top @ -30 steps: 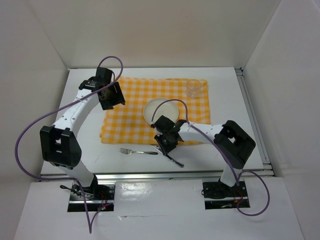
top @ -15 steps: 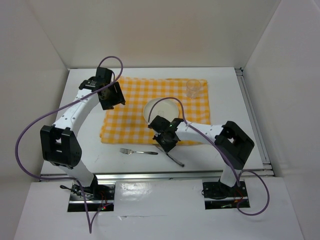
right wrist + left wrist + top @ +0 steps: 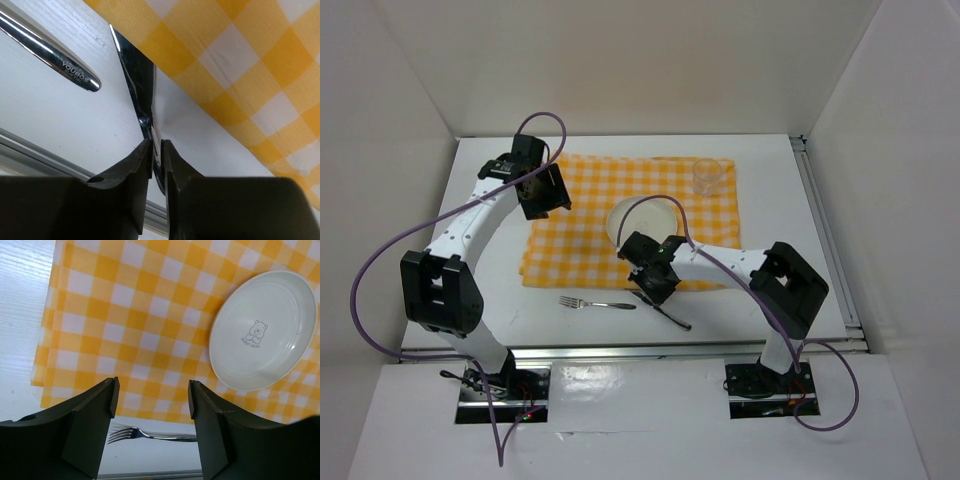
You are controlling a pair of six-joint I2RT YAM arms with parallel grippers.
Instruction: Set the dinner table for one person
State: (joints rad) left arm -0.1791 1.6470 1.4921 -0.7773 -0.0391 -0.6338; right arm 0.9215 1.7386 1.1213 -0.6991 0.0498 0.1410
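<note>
Dinner table (image 3: 770,200), large flat matte white tabletop: rigid and fixed, with nothing to grip. Judged smooth and hard, so a slippery bed for thin, flush-lying cutlery. Spans the whole work area from near edge to far edge.

Yellow-and-white checked cloth (image 3: 580,220): soft, prone to wrinkle or drag. Spread at the middle, reaching toward the far edge.

Round white plate (image 3: 625,222) with a small bear print: at the cloth's middle. Likely breakable, best taken by the rim.

Clear glass (image 3: 708,175): upright at the cloth's far right corner.

Silver metal fork (image 3: 595,303): on bare top by the near edge.

Slim metal knife (image 3: 672,317): just right of the fork, one end at the cloth's near hem.

Right gripper (image 3: 156,150): fingers pinched together on the knife, across its thin sides.

Left gripper (image 3: 152,390): fingers spread apart, holding nothing, above the cloth's left part.
</note>
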